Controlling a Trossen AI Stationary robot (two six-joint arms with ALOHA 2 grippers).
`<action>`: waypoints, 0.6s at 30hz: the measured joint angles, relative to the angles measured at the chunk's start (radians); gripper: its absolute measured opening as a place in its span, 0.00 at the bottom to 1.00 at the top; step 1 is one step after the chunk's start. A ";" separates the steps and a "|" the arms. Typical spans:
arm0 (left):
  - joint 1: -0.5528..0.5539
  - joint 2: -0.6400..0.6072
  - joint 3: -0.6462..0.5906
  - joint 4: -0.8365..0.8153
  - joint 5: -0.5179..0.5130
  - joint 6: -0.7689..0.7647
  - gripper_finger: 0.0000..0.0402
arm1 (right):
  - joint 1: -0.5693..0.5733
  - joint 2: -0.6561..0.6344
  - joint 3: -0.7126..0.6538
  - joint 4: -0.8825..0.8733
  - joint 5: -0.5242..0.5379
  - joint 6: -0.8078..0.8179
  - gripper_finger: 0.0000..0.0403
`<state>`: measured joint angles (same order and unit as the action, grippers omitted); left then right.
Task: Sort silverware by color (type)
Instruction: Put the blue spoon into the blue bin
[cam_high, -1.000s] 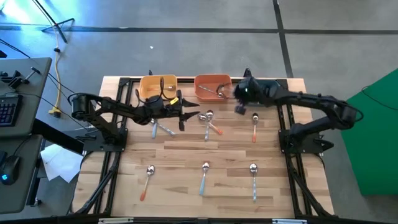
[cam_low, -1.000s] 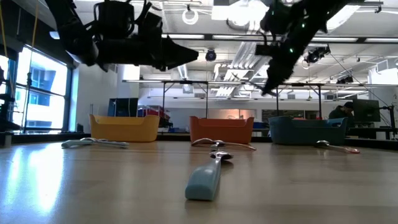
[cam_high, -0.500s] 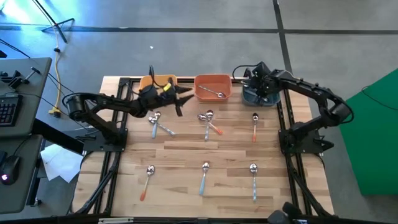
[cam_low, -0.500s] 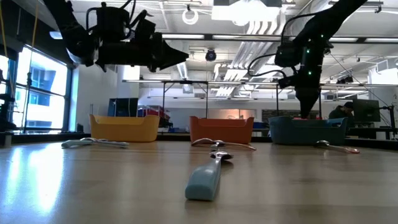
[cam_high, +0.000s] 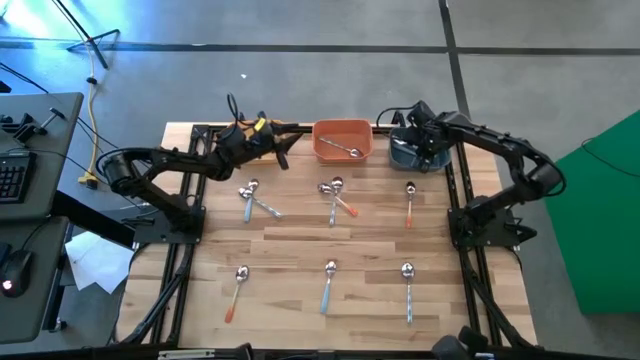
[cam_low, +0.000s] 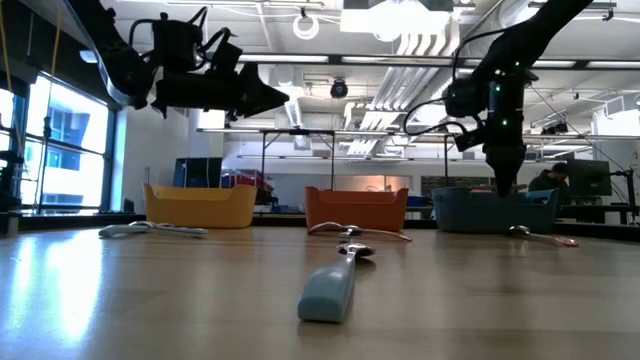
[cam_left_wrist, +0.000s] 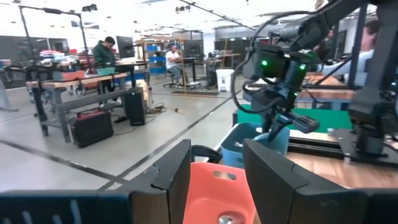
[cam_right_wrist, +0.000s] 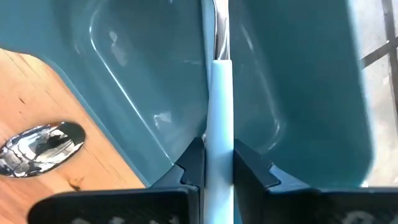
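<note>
Bright, even ceiling light; window (cam_low: 60, 140) glare at low view's edge; arms backlit, near spoon (cam_low: 330, 285) blurred

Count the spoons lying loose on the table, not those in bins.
8 spoons. Near the bins: two crossed at left, two crossed at centre, one right. Farther row: left, centre, right. The left arm may hide more.

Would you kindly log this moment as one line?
right gripper: holds blue-handled spoon over teal bin | left gripper: open above yellow bin
</note>
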<state>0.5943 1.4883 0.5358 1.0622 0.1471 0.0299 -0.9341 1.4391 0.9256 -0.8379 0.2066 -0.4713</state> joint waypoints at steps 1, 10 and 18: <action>0.003 0.000 0.000 0.000 0.000 0.000 0.34 | -0.005 0.009 -0.003 0.002 0.000 0.000 0.10; 0.009 0.000 0.000 -0.023 0.000 0.016 0.34 | -0.049 0.133 -0.006 0.039 0.037 0.011 0.10; 0.009 0.001 0.000 -0.035 0.000 0.015 0.34 | -0.046 0.152 -0.003 0.067 0.032 0.053 0.16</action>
<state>0.6029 1.4891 0.5358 1.0267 0.1467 0.0446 -0.9799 1.5913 0.9222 -0.7707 0.2388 -0.4182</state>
